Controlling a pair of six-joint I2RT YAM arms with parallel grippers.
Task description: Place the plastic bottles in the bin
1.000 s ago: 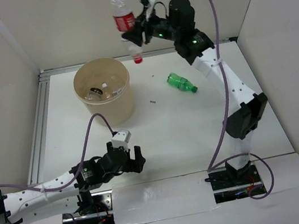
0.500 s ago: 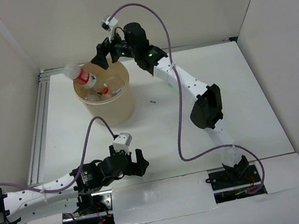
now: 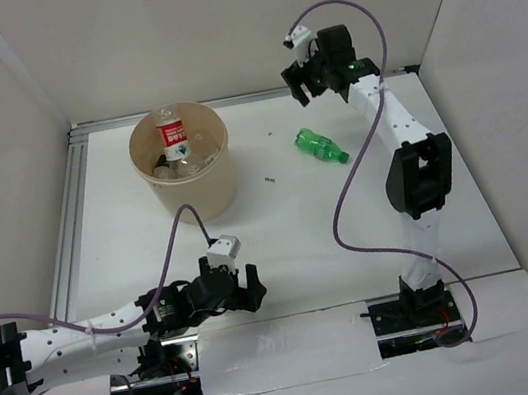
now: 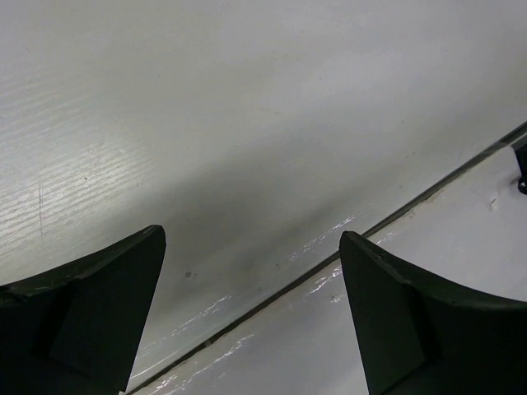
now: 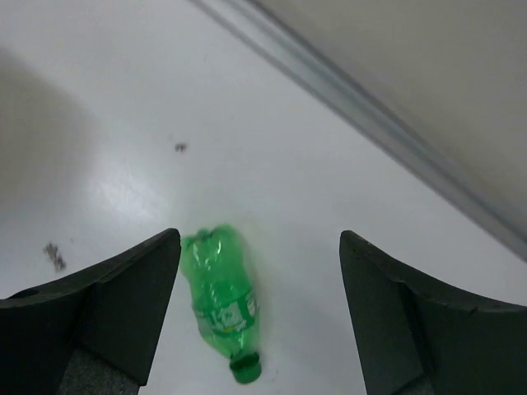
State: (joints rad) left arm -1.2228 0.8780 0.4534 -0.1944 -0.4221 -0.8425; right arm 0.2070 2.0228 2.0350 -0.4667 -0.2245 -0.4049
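At the overhead view's upper right, the right gripper, fingers wide and empty, could knock the lying green bottle rolling if it descends off-centre.

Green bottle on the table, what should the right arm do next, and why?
Probably lower the right end effector onto the green bottle: it hovers open and empty above the bottle, which lies on its side, the only one visible outside the bin.

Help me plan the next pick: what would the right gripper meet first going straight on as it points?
Likely the green bottle lying on the table, framed by the open jaws of the right gripper; depth is unclear.
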